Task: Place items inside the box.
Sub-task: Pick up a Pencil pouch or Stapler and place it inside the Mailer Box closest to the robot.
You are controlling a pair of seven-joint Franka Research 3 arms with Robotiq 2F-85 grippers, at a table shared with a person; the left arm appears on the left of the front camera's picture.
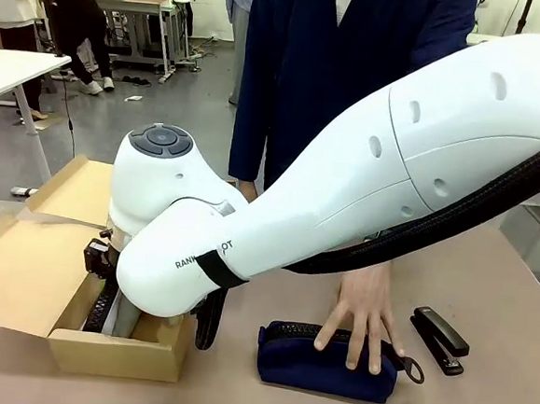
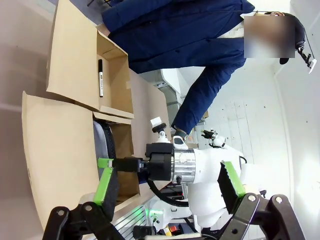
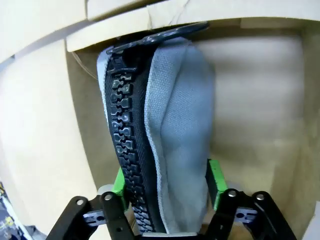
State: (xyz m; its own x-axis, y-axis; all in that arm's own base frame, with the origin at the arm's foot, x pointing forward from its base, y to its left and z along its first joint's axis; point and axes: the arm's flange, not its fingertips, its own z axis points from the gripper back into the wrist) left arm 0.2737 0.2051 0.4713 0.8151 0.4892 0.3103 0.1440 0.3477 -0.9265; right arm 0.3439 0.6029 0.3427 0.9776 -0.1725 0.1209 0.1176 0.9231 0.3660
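The grey pencil case (image 3: 175, 125), black zip upward, lies in a compartment of the brown cardboard box (image 1: 21, 276). My right gripper (image 3: 166, 182) is down in that compartment, open, its green pads flanking the case's near end. The right arm (image 1: 345, 199) reaches across from the right and hides the gripper in the front view. A black marker pen (image 2: 100, 77) lies in the other compartment. On the table lie a navy zip pouch (image 1: 323, 365), with a person's hand (image 1: 366, 308) resting on it, and a black stapler (image 1: 439, 339). My left gripper (image 2: 169, 180) hangs open, holding nothing, off to the side of the box.
The box's flap lids (image 2: 70, 60) stand open around both compartments. The person in a dark blue coat (image 1: 309, 65) stands at the table's far edge. Bare tabletop lies in front of the pouch and to the right of the stapler.
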